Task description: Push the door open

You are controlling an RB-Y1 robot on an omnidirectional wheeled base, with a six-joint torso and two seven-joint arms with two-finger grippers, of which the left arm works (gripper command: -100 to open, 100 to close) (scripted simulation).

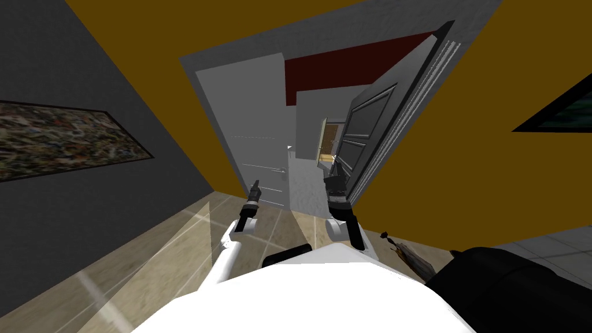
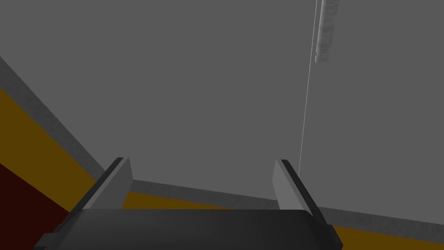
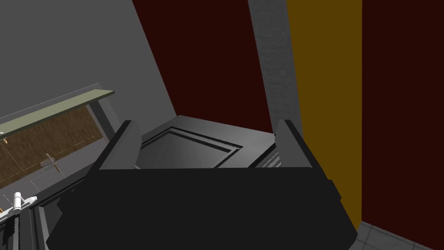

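The dark grey panelled door (image 1: pixel 376 127) stands swung partly open on the right side of the grey-framed doorway (image 1: pixel 191 75). My right gripper (image 1: pixel 335 169) is in the air, short of the door's face. In the right wrist view the right gripper (image 3: pixel 208 147) is open, with the door's panel (image 3: pixel 190 149) some way off beyond its fingers and a silver handle (image 3: pixel 17 202) off to one side. My left gripper (image 1: pixel 254 188) is held low before a light grey flat door (image 1: pixel 248 127) left of the gap. The left gripper (image 2: pixel 201 182) is open and holds nothing, facing that grey surface and its bar handle (image 2: pixel 325 30).
Ochre walls flank the doorway. A framed picture (image 1: pixel 58 139) hangs on the dark left wall and another (image 1: pixel 555 113) on the right. A black bulky object (image 1: pixel 509 289) and a small dark thing (image 1: pixel 404 251) lie on the floor at my right. Another open door (image 1: pixel 324 139) shows beyond the gap.
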